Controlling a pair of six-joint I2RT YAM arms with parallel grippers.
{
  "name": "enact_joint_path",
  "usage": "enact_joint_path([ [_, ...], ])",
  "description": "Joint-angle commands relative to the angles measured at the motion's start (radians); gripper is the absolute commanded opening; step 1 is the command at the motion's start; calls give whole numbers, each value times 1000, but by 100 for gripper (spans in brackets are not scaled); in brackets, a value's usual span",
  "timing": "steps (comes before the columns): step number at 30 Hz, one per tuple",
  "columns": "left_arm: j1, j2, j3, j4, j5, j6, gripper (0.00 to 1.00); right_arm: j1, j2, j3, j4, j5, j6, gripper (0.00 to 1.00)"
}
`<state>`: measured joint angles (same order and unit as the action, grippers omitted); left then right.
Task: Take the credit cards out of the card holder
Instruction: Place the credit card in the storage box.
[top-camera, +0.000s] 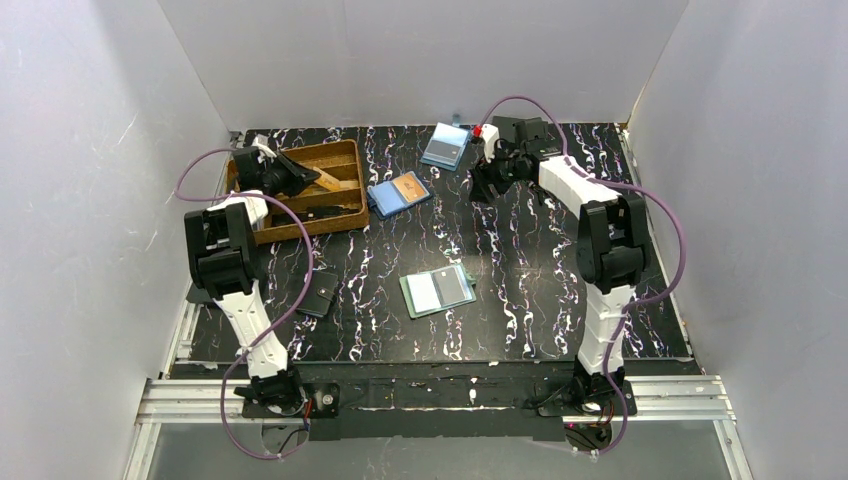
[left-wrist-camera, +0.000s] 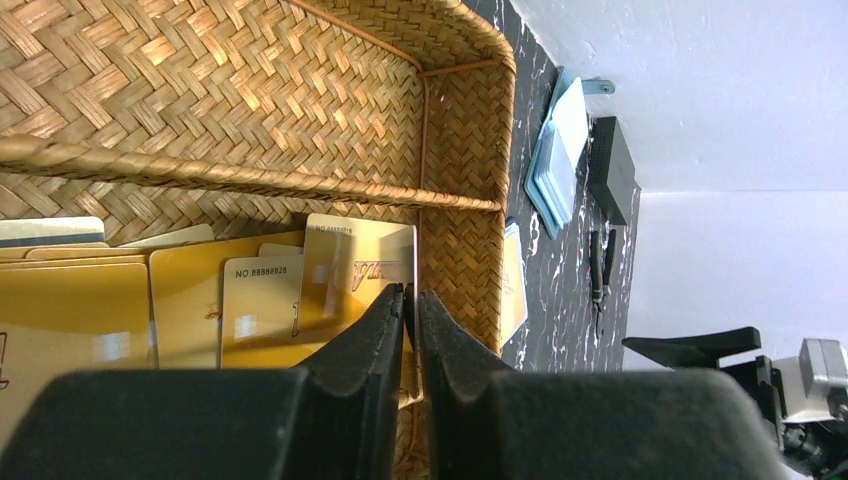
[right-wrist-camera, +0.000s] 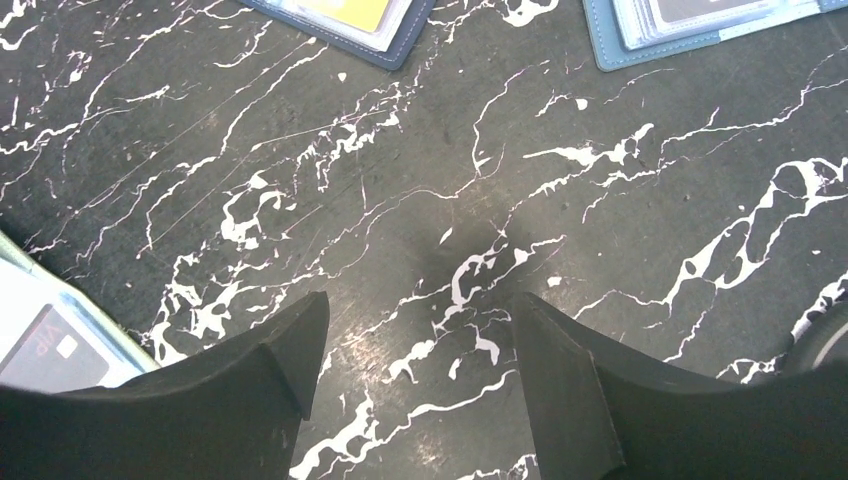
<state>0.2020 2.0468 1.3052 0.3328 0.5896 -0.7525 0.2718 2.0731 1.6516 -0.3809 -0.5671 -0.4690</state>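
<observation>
We record a black worktop (top-camera: 520, 260) veined in white, closed in by plain white walls (top-camera: 420, 60) at the back and both sides. At its far left we list a woven brown basket (top-camera: 358, 180), rectangular, split lengthwise by two dividers. Just beside the basket's right end lies a bright blue holder (top-camera: 381, 199) showing an orange card (top-camera: 407, 187). Further back, near the rear wall, we note a pale-blue holder (top-camera: 437, 158) showing a grey card (top-camera: 449, 140). Near the left edge we enter a small flat dark square (top-camera: 318, 293), its nature unclear. The left wrist view adds a black box (left-wrist-camera: 610, 165) against the wall.
</observation>
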Motion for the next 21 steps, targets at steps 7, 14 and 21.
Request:
enact_joint_path([
  [7, 4, -114, -27, -73, -174, 47, 36, 6, -150, -83, 59, 6, 12, 77],
  [14, 5, -351, -86, -263, -369, 177, 63, 6, -215, -104, -33, -34, -44, 77],
  [21, 43, -633, -269, -286, -356, 109, 98, 9, -268, -46, -352, -91, -204, 77],
])
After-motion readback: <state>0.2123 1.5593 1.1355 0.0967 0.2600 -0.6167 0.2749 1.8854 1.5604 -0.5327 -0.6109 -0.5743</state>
